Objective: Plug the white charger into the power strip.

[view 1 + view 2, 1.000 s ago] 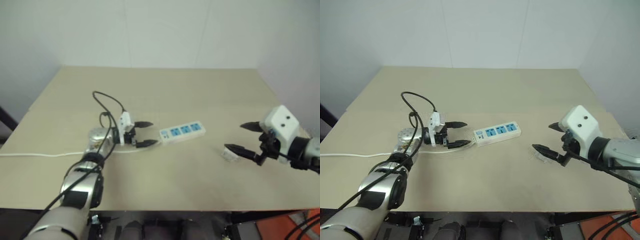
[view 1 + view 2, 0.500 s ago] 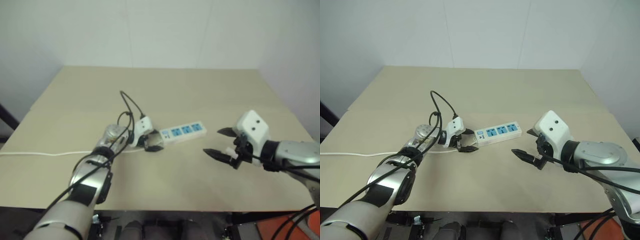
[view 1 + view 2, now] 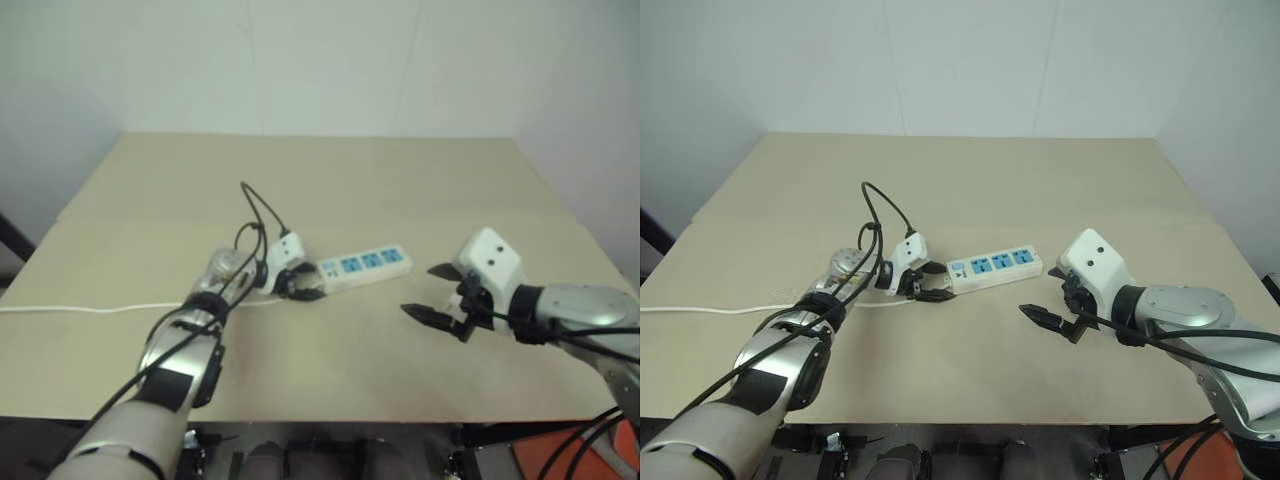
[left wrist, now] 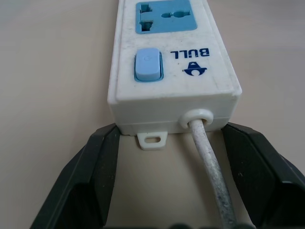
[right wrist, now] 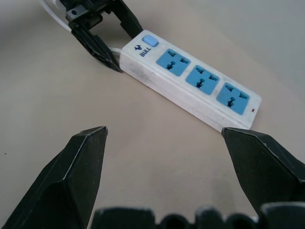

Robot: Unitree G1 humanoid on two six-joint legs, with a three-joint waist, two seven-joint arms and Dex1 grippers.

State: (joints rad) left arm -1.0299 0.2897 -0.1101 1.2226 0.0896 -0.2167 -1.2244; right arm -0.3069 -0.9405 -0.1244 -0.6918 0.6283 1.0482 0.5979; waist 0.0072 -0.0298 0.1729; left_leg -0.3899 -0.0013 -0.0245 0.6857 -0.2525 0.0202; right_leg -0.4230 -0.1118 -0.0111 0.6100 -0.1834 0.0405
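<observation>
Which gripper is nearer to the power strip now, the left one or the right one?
Left. The left gripper is at the switch end of the power strip, its fingers either side of the cord exit. The right gripper hangs open, apart from the strip's far end.

The power strip [image 4: 174, 71] reads "BULL" beside its switch [image 4: 148, 65].

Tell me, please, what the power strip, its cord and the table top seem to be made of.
Power strip: hard white plastic, smooth and slightly scuffed, with moulded edges and blue panels.
Cord: probably rubbery or vinyl sheath, matte, with grey speckles of dirt.
Table: beige, matte, even surface; perhaps laminate or painted board, I cannot tell which.
</observation>
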